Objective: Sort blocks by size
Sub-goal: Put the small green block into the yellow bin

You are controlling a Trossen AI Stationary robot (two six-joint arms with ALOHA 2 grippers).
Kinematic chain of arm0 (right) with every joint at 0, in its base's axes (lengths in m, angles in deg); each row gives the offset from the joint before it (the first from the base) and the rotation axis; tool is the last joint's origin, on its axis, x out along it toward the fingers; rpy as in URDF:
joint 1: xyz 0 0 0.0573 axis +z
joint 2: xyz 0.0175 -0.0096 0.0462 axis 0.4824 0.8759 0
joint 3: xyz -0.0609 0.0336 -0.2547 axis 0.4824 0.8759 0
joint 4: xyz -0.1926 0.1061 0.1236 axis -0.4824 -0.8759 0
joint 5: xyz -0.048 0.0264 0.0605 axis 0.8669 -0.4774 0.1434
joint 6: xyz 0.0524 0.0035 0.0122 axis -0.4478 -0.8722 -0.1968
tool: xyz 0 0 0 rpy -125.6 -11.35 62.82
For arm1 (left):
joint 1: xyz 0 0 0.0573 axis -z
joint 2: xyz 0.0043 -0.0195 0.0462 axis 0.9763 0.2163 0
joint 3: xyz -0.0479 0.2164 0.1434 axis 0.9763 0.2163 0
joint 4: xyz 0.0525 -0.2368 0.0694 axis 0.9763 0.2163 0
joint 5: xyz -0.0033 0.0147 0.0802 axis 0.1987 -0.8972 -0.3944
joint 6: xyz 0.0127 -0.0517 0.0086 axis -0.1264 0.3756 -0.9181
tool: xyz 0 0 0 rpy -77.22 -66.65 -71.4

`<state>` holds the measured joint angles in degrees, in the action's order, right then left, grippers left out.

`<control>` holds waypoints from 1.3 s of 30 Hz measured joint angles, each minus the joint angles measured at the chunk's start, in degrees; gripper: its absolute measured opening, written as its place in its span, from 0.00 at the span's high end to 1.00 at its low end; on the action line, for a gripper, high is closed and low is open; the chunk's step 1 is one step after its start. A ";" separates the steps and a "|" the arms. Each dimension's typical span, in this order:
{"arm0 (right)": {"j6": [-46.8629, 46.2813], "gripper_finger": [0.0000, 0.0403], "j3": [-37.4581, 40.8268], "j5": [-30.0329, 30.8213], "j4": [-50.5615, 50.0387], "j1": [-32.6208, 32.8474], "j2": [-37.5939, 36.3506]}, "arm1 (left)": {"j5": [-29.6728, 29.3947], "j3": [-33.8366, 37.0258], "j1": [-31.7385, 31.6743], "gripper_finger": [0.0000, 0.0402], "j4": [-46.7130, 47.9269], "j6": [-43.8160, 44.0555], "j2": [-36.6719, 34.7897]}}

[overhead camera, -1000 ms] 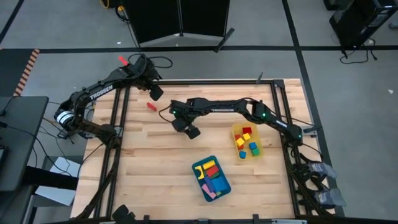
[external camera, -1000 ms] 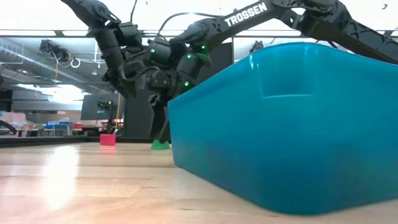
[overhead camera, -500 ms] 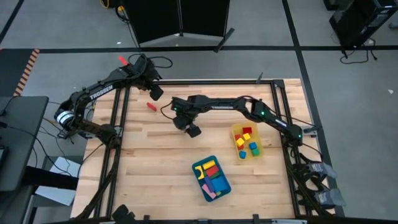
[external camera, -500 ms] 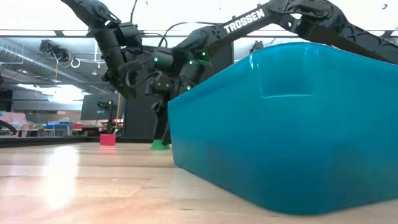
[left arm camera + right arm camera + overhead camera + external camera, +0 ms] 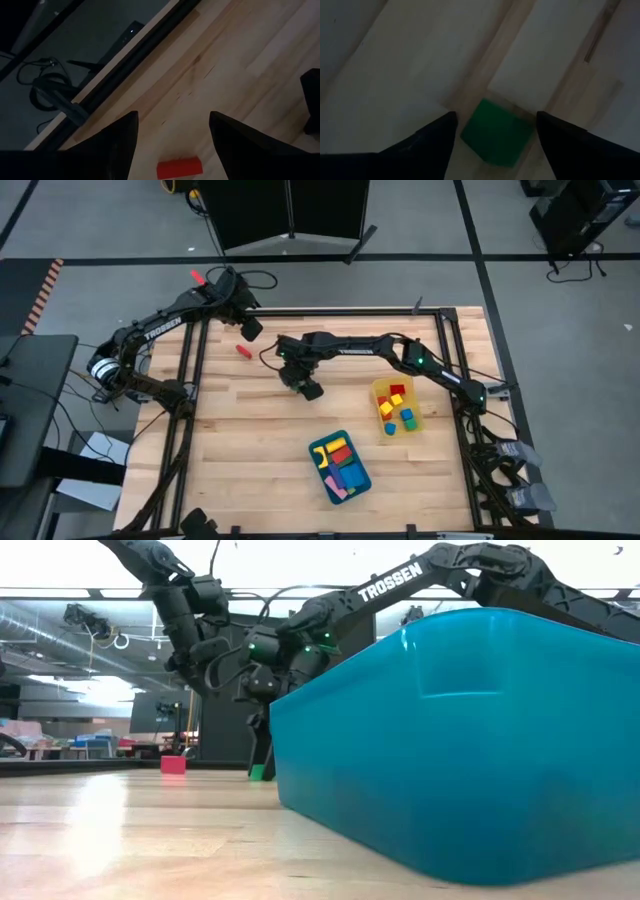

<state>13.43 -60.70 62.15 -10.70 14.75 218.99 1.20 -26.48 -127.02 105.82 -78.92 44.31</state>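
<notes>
Green and cube-shaped, a small plastic block (image 5: 496, 132) lies on the pale wooden surface (image 5: 250, 450) directly between the spread fingers of the right pincer (image 5: 311, 390), which stands wide with nothing in its grip. In the low view the same green block (image 5: 258, 772) peeps out beside the wall of the blue rectangular plastic tray (image 5: 460, 740). The left pincer (image 5: 250, 329) hangs near the far left edge of the surface, its fingers also wide apart and empty, above a small red bar-shaped block (image 5: 179, 167) lying flat on the wood. More coloured blocks sit in the translucent yellow square bin (image 5: 379, 391) and in the blue tray nearer the front.
</notes>
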 joint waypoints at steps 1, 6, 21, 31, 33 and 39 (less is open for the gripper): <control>-0.12 0.29 0.00 0.01 -0.24 -0.08 0.00 | 0.00 0.00 0.02 0.37 -0.12 0.00 0.00; -0.89 0.31 -0.02 0.35 -1.11 -0.12 0.00 | -0.02 0.00 0.00 0.37 -0.20 -0.04 0.00; -12.10 0.32 -0.02 0.48 -2.84 0.16 -0.11 | 0.00 0.00 0.02 0.37 -0.39 -1.09 0.00; -2.90 0.29 0.20 3.94 -2.65 1.05 -0.81 | -0.02 0.00 0.00 0.37 -0.68 -1.07 0.00; 1.03 0.28 0.20 4.31 -2.34 1.35 -0.81 | -0.02 0.00 0.01 0.37 -0.64 -1.07 0.02; 15.20 0.26 0.20 6.17 -0.71 2.45 -0.92 | -0.02 0.00 0.00 0.37 -0.61 -1.33 0.02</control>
<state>28.62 -60.51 68.32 -11.41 17.19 218.07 1.18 -26.48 -127.02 105.21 -80.25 44.34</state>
